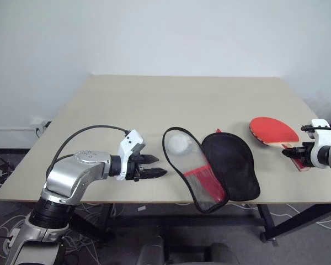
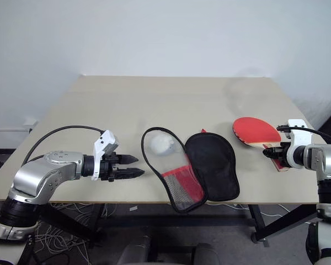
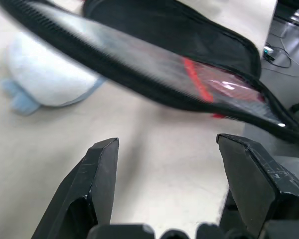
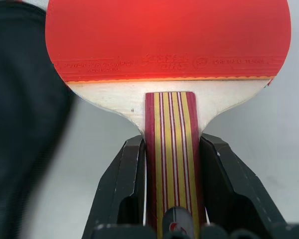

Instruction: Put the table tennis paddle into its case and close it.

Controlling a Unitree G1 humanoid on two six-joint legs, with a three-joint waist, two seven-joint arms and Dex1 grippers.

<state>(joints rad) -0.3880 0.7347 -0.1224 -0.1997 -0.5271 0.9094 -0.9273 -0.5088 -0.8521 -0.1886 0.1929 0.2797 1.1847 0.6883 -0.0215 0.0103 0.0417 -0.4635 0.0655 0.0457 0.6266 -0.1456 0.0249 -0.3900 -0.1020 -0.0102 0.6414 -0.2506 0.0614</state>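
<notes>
At right edge of surface (image 1: 154, 94), right pincer (image 4: 170, 199) clamped on striped handle of table tennis paddle (image 1: 273, 131); red blade points toward centre. Paddle stiff, flat, light; handle grip suits it, though blade could swing if grip slackens. Case (image 1: 220, 168) lies unzipped mid-surface, soft, floppy, likely to slide; white plush toy under its clear flap. Left pincer (image 1: 153, 166) apart, empty, just beside case rim.
</notes>
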